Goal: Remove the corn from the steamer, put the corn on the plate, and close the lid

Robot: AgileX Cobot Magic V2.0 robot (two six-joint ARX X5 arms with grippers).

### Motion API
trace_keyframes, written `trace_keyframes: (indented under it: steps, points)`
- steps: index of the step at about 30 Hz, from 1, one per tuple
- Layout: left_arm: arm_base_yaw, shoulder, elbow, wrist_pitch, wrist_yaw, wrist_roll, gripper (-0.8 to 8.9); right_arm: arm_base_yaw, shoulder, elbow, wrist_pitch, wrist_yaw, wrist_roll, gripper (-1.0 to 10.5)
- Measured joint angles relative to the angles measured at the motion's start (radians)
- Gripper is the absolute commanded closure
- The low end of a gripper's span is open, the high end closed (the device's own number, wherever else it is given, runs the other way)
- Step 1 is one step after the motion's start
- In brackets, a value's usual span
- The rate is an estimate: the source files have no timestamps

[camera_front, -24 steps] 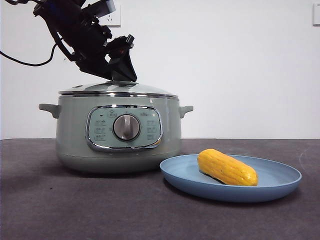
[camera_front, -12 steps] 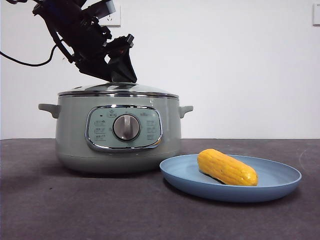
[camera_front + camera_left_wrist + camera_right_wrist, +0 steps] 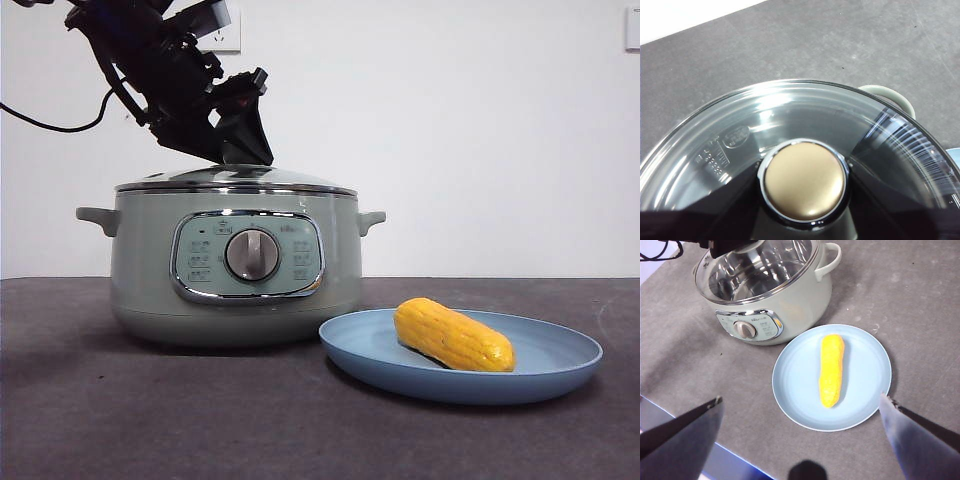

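Over the last second almost nothing has shifted: the lid [image 3: 236,179] sits level on the steamer [image 3: 236,270] as before, and the left gripper [image 3: 243,146] remains at the lid's knob [image 3: 804,181], though whether its jaws clamp the knob or have let go cannot be told. The corn [image 3: 454,335] lies on the plate [image 3: 560,372] on the tabletop [image 3: 150,420], beside the steamer. With the right gripper [image 3: 800,412] held wide apart high above the plate, the task looks all but finished, pending release of the knob.

The lid [image 3: 235,178] sits on the steamer [image 3: 235,270], the left gripper [image 3: 245,150] at its top. The corn [image 3: 453,334] lies on the plate [image 3: 540,375] beside it.
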Motion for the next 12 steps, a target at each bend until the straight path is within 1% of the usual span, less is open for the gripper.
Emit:
trace_keyframes:
  steps: [7,12]
  points:
    - [0.009,-0.007,0.0,-0.021,-0.003,0.002,2.47,0.0,0.0,0.0,0.0,0.0,0.0,3.8]
    - [0.011,-0.068,0.0,-0.053,-0.004,0.003,2.47,0.0,0.0,0.0,0.0,0.0,0.0,3.8]
